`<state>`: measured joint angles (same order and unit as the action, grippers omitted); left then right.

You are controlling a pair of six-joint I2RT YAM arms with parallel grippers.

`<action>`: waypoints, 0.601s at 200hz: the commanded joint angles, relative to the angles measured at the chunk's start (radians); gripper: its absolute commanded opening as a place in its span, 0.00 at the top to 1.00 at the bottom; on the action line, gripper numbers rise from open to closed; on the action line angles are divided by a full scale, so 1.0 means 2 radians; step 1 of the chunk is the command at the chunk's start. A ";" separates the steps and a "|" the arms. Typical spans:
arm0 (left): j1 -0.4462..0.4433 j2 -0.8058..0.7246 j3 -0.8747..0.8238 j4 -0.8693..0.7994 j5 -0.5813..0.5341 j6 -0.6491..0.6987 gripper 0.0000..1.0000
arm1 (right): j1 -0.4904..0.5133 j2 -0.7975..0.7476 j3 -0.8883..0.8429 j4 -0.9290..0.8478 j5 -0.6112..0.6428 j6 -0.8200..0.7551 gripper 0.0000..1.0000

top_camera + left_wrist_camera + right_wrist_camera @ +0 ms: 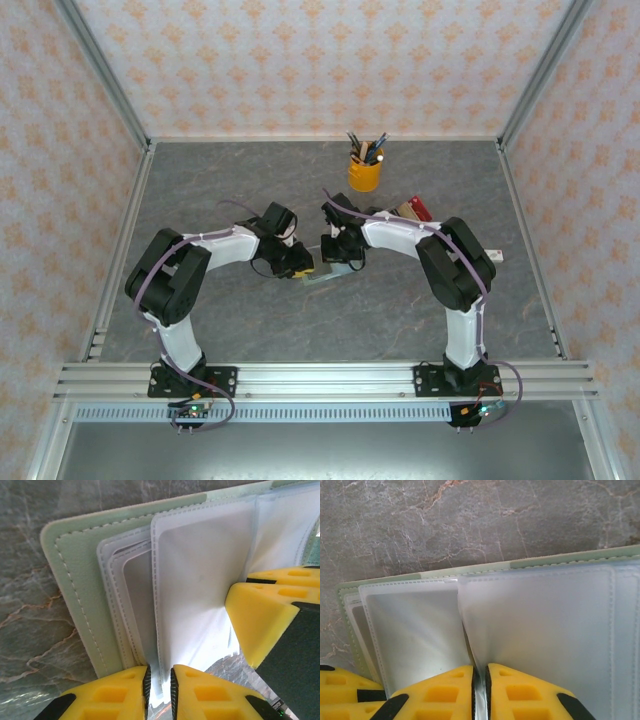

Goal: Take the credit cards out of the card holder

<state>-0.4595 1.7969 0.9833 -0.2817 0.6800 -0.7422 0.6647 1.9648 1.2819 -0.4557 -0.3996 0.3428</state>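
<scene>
While the sage-green stitched folding card holder (75, 585) lay open on the grey marbled table (400, 320) between the arms, the left hand (159, 687) and right hand (480, 682) each had parted fingers around a limp, slippery-looking clear plastic sleeve (200, 580), best gripped at its free edge, I reckoned.

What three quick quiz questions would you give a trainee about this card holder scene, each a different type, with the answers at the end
1. True or false: the card holder lies folded shut on the table.
2. What is the left gripper pinching? A: a red card. B: the edge of a clear sleeve in the holder. C: nothing.
3. In the overhead view, what colour is the pen cup beyond the two arms?

Key: 1 false, it is open with its sleeves fanned out. 2 C. 3 yellow.
</scene>
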 commanded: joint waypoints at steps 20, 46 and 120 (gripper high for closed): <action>-0.015 0.021 0.027 0.013 0.012 0.013 0.77 | 0.002 0.049 -0.028 -0.015 0.029 0.009 0.87; -0.015 -0.003 0.016 -0.007 -0.039 0.007 0.77 | 0.000 0.050 -0.032 -0.016 0.034 0.013 0.90; -0.015 -0.058 -0.025 0.009 -0.059 -0.032 0.76 | -0.008 0.051 -0.040 -0.019 0.046 0.018 0.91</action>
<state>-0.4847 1.7042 0.9539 -0.3000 0.5819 -0.7746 0.6579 1.9644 1.2736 -0.4477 -0.4011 0.3668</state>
